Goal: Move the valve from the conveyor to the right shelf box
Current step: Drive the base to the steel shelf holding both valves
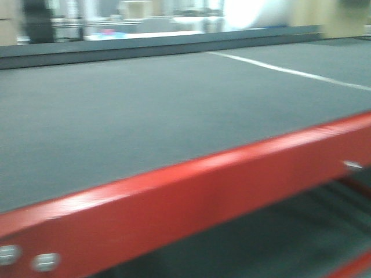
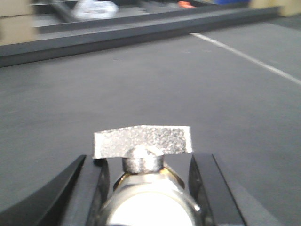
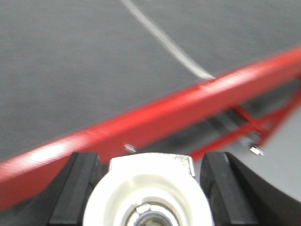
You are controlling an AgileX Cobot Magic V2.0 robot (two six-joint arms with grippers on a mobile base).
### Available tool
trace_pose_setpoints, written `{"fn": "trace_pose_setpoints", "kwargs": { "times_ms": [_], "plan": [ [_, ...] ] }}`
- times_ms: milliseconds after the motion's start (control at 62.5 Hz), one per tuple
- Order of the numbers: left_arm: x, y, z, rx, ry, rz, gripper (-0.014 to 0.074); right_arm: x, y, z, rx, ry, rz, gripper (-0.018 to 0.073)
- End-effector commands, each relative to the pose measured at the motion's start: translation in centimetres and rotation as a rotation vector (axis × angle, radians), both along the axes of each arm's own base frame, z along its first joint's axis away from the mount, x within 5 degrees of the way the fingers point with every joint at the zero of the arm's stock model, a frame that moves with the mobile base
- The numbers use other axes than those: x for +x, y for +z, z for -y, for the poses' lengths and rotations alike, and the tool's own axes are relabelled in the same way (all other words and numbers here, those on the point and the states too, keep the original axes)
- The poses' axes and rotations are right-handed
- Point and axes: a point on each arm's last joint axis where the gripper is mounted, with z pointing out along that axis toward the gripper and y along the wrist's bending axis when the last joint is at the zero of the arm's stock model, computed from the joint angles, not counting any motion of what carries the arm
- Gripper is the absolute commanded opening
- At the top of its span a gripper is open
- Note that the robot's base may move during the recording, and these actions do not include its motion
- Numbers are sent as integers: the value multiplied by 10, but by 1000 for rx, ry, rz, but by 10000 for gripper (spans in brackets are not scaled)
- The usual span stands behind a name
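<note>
Both pickups look done: left gripper point(image 2: 146, 165) fingers clamp a handled valve point(image 2: 143, 141), right gripper point(image 3: 150, 160) fingers a white-bodied valve point(image 3: 148, 188); conveyor point(image 2: 141, 80) at twelve o'clock; boxing remains.

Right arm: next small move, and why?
Probably lift the right pincer slightly. It looks shut on a valve, low over the red rail of the conveyor, and should clear that rail before swinging right.

A white stripe point(image 1: 290, 70) crosses the grey conveyor point(image 1: 145, 116).
</note>
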Motion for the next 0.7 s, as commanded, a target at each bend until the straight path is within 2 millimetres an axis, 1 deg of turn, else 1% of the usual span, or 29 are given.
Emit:
{"fn": "trace_pose_setpoints", "kwargs": {
  "times_ms": [0, 688],
  "plan": [
    [-2, 8, 0, -25, -1, 66, -111, 0, 10, 1, -3, -12, 91, -163],
    [-2, 8, 0, -25, -1, 68, -111, 0, 10, 1, -3, -12, 91, -163]
  ]
}}
